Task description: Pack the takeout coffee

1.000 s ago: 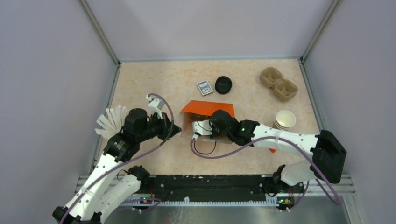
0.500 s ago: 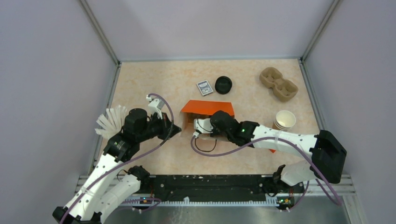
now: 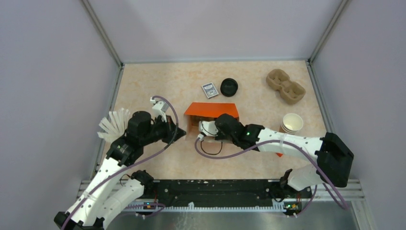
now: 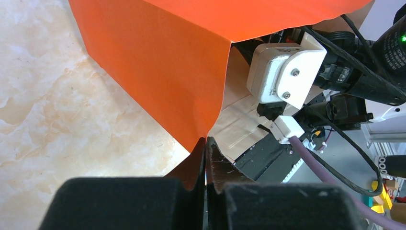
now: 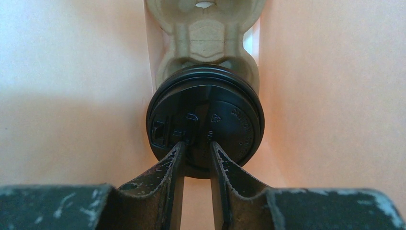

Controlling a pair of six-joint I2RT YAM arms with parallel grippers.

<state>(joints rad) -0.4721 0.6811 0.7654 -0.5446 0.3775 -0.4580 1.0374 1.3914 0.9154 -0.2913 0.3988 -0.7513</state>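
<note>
Orange bag [image 3: 213, 109] lies on its side on the bench [image 3: 153, 86], its mouth edge pinched in the closed left tool [image 4: 206, 152]. Inside the bag, the right tool [image 5: 196, 147] is at the black lid of the takeout coffee [image 5: 232, 120], which sits against a pulp carrier [image 5: 206, 38].

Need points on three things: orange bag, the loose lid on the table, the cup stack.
Orange bag [image 3: 210, 109], top view, on its orange upper panel.
Loose lid [image 3: 229, 87], top view, on its centre.
Cup stack [image 3: 292, 120], top view, on the white inside of the top cup.
</note>
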